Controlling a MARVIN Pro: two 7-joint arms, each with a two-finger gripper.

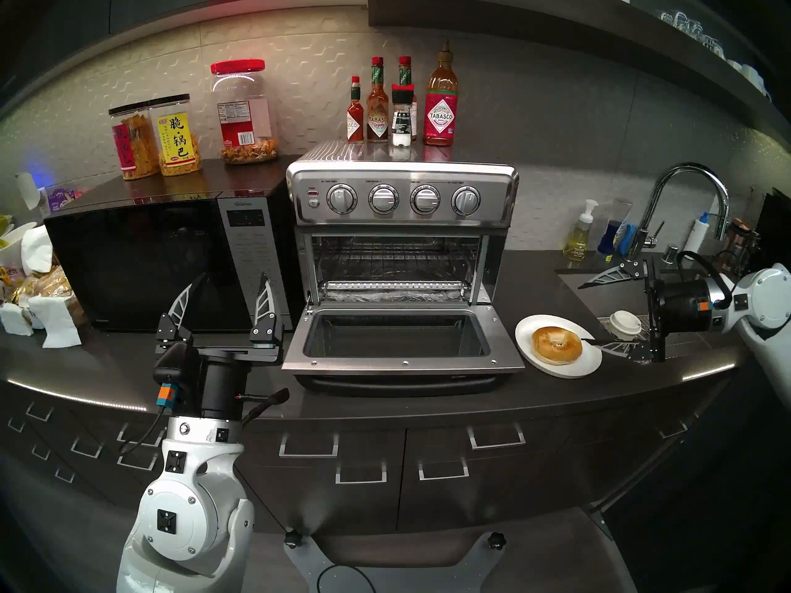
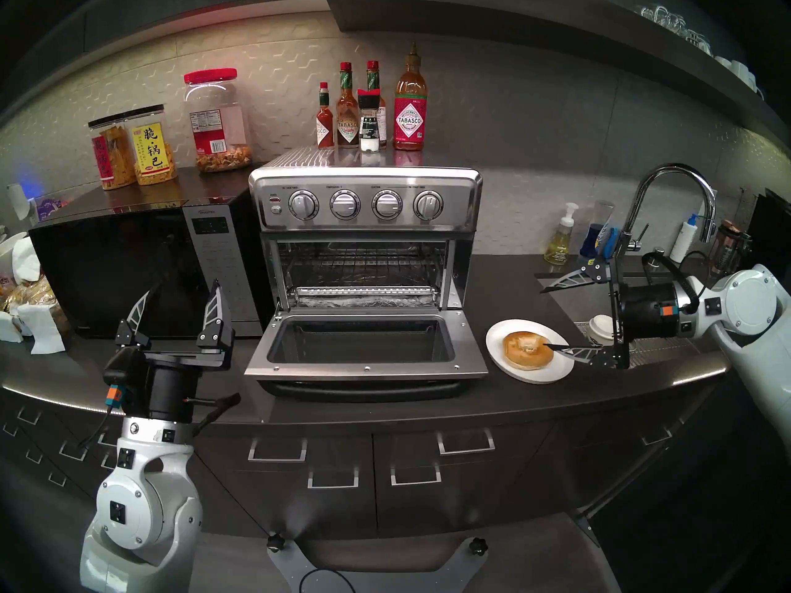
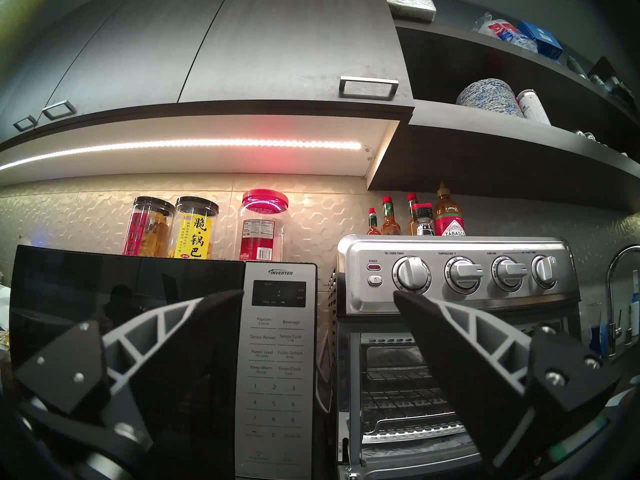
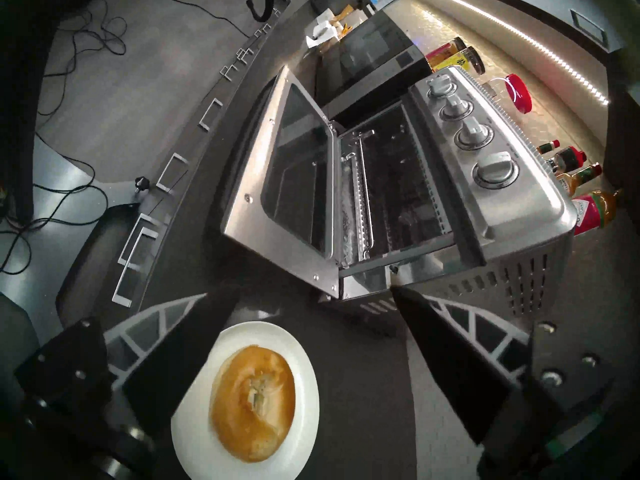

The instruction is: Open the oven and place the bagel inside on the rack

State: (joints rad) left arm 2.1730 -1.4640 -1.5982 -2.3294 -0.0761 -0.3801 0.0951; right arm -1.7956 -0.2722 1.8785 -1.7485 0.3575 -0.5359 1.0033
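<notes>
Oven (image 1: 401, 202) door down — bagel (image 1: 556, 345) on plate (image 1: 528, 329) near counter edge.

Left end effector (image 1: 227, 292) open, raised, right end effector (image 1: 584, 314) open, sideways

Kitchen, likely an office or lab pantry. Dark counter (image 1: 428, 401) with handled drawers (image 1: 308, 446) below; dark cabinets (image 3: 242, 53) and open shelf (image 3: 519, 122) above, LED strip (image 3: 207, 145) under them. Hexagon-tile backsplash (image 1: 299, 66). Microwave (image 1: 150, 258) at 9 o'clock of the oven (image 1: 400, 237); snack jars (image 1: 171, 138) on the microwave, hot-sauce bottles (image 1: 441, 104) on the oven. Sink (image 1: 599, 288) with faucet (image 1: 685, 194) and soap (image 1: 578, 237) at 3 o'clock. Loose cables (image 4: 86, 36) on the floor.
</notes>
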